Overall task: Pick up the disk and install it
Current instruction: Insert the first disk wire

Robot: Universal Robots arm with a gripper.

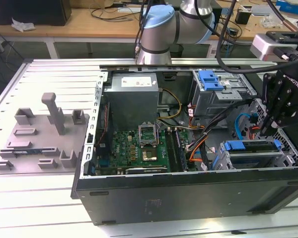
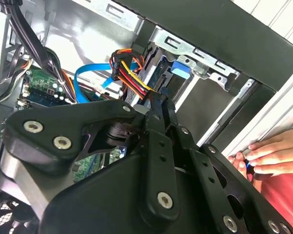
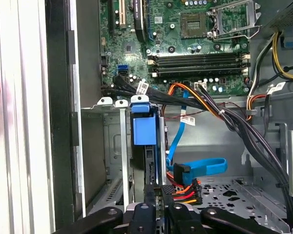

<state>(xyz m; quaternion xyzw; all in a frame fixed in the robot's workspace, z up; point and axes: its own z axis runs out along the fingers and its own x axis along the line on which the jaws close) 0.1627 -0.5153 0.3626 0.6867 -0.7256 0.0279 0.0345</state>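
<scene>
One disk [image 1: 249, 146] is in your scene, and it sits slotted in the lower cage [image 1: 268, 162] of the open case [image 1: 188, 193], on the exterior view's right, with its blue bracket showing at the slot's mouth. You can see several blue plastic pieces in the exterior view, among them that bracket and one latch [image 1: 211, 79] on the upper cage. Your one gripper [image 1: 262, 130] hangs over the disk's end, and in both wrist views its fingers [image 2: 158, 112] are drawn narrow, nearly meeting, at the disk's [image 3: 142, 131] edge just beside one plug [image 3: 183, 192] of red, orange and yellow wires. Whether they pinch the disk, you cannot tell. One blue cable [image 3: 200, 168] loops near that plug. Two hands hold a small dark thing at the edge of the pale table slats beside the case wall. One grey fixture [image 1: 39, 139] lies well apart, on the exterior view's left.
</scene>
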